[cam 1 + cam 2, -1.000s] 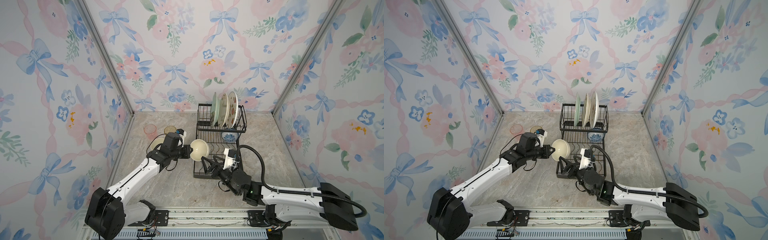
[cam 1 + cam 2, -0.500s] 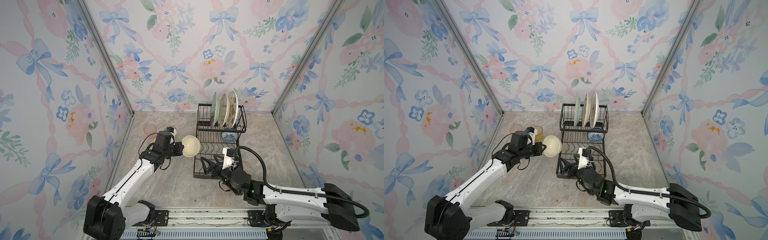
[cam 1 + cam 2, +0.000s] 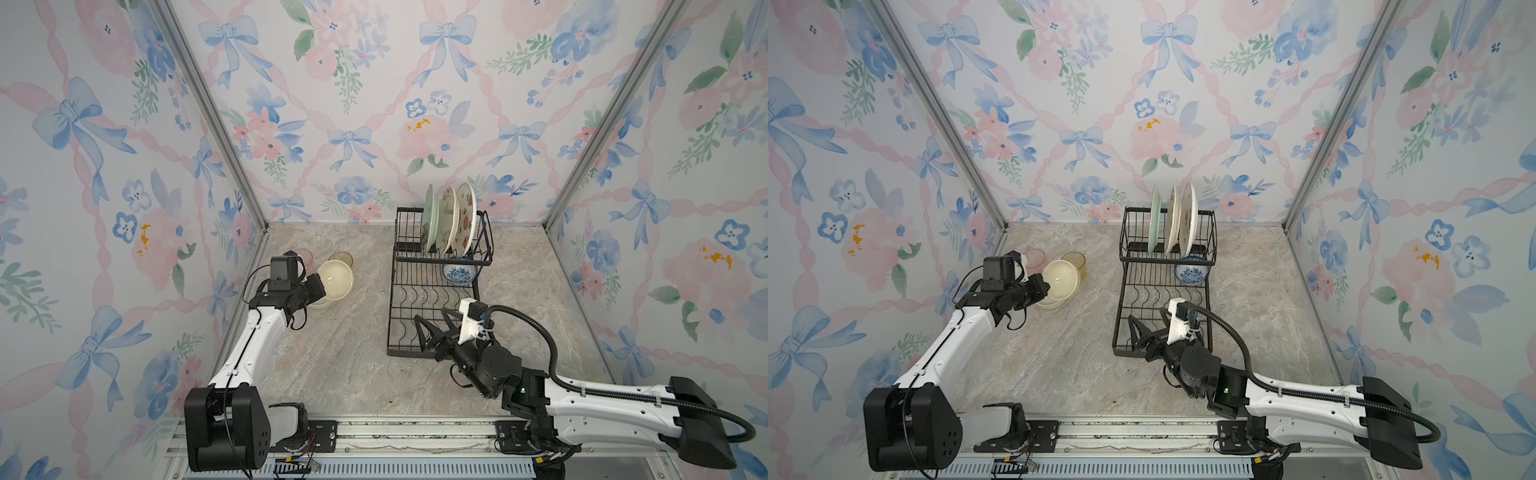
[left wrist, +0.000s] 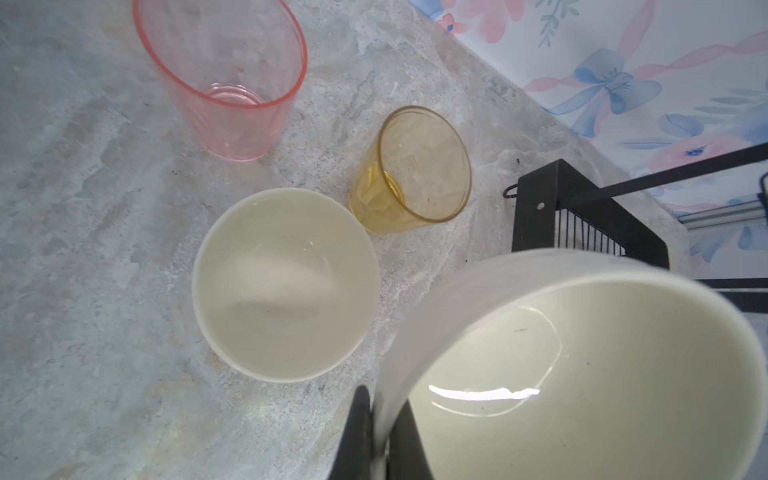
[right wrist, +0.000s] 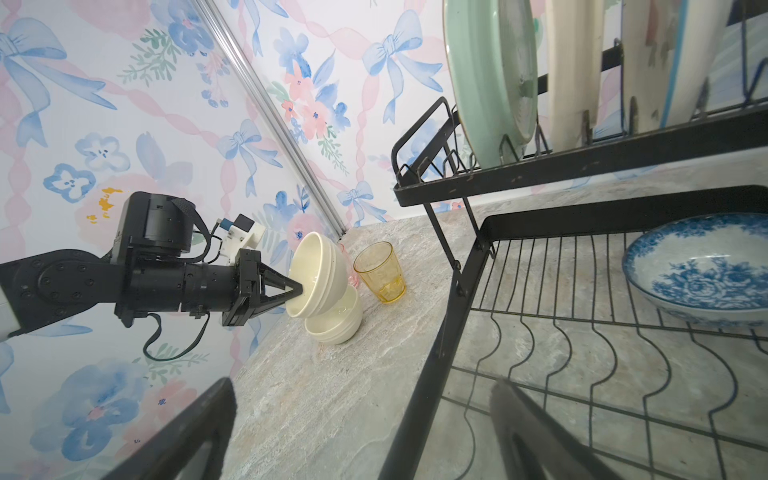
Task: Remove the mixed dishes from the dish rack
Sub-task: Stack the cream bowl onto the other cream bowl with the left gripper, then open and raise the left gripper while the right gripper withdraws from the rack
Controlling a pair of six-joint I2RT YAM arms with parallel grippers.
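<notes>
Left arm (image 3: 257, 332) outstretched, tool (image 5: 300, 291) pinching bowl (image 5: 322, 274).

Floral wallpaper walls (image 3: 374, 104) with blue bows and pink ribbons filling the upper frame, silver corner posts (image 3: 210, 112), grey-beige marbled counter (image 3: 332, 365) at lower centre, even soft light

Plates (image 3: 448, 220) on shelf (image 5: 582, 160), lone bowl (image 3: 459, 272) on tray (image 5: 602, 212), tumblers (image 4: 409, 170), raised bowl (image 5: 318, 274), table bowl (image 4: 286, 282) left of rack (image 5: 432, 361)

White arms (image 3: 255, 338), black joints (image 3: 496, 370), triangular black jaws, ribbed cable (image 3: 549, 347).
</notes>
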